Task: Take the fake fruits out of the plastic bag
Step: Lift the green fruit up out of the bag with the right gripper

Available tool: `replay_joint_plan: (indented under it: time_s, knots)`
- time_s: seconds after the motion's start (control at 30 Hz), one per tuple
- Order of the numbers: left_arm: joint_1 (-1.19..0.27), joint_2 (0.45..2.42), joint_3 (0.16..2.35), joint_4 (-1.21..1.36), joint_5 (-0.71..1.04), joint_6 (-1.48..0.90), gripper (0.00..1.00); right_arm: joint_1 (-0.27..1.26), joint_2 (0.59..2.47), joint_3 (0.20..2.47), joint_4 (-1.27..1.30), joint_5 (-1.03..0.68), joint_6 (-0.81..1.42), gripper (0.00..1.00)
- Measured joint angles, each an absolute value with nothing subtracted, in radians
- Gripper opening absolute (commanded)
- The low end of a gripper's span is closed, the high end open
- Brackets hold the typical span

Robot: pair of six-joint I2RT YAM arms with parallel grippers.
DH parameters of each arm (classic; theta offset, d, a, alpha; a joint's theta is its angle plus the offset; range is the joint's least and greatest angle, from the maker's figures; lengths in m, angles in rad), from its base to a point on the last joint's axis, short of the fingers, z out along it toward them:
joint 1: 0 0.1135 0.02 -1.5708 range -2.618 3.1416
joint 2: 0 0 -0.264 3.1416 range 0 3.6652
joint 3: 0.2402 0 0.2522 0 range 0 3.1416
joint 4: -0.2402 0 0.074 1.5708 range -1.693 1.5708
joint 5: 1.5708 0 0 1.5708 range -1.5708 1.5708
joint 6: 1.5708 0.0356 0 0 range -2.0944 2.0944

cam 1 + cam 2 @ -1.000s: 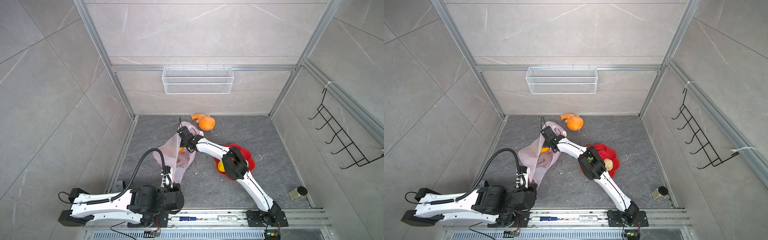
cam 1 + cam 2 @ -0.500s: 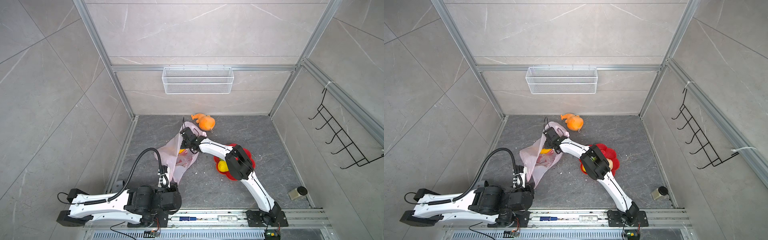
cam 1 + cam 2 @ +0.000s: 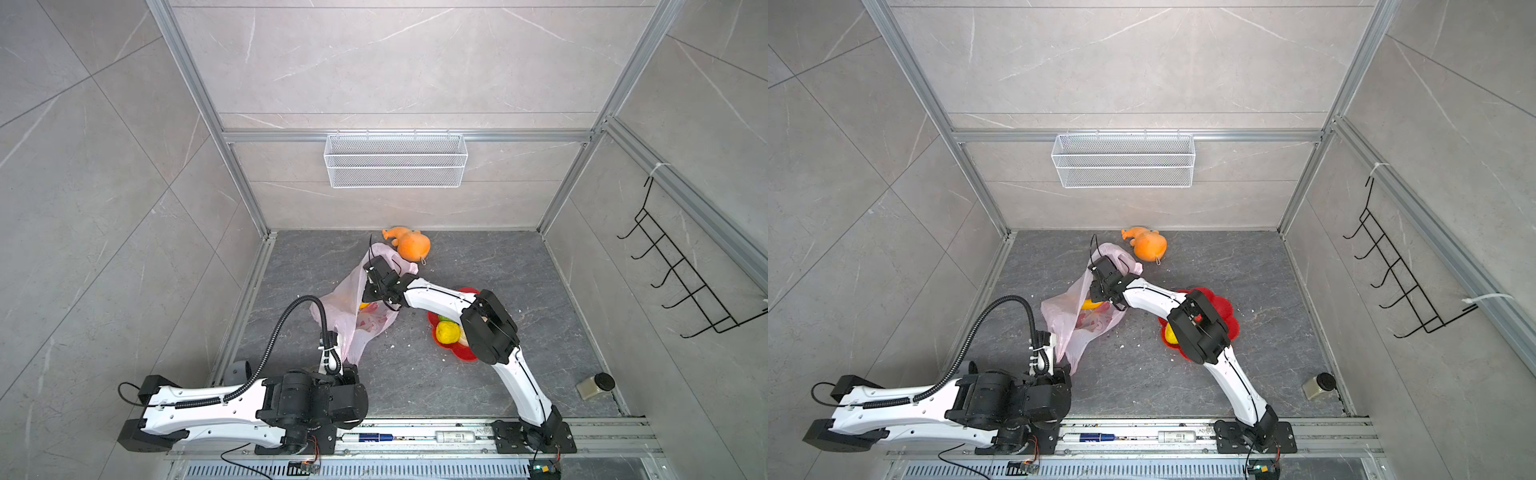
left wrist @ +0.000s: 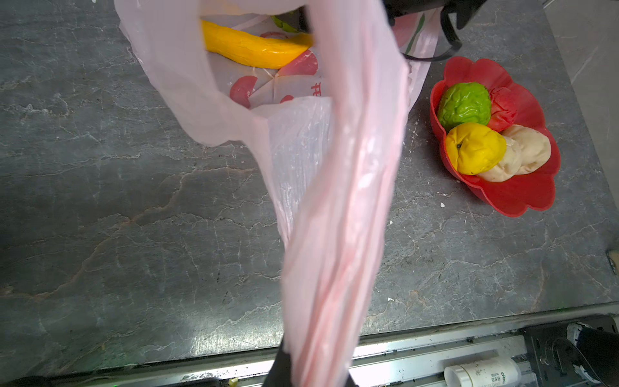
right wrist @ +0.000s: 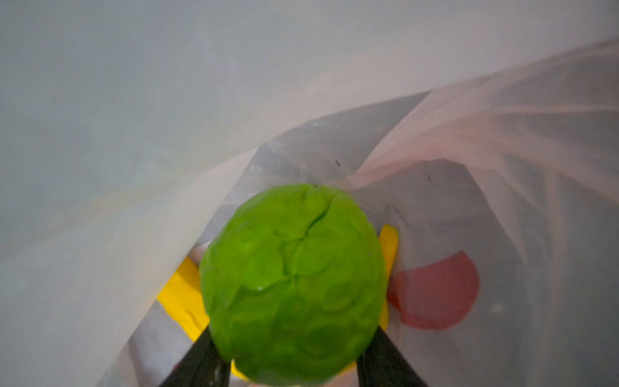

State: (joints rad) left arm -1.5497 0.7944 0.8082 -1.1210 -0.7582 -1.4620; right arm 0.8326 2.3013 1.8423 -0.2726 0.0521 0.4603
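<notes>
Green ball (image 5: pixel 294 284) in right tool (image 5: pixel 291 355), inside plastic bag (image 5: pixel 469 134)

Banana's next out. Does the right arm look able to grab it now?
Probably not yet: the right gripper is in the plastic bag but shut on a green ball, the banana lying beyond it. The left gripper holds the bag up, so its mouth looks open.
</notes>
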Motion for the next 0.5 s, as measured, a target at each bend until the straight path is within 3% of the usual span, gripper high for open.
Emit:
replay_joint_plan:
  time_s: [0.5]
  knots:
    - [-1.550,0.871,0.950,-1.129,-0.925,-1.440,0.00,0.910,2.096,1.659,-0.287,0.028,0.448,0.33]
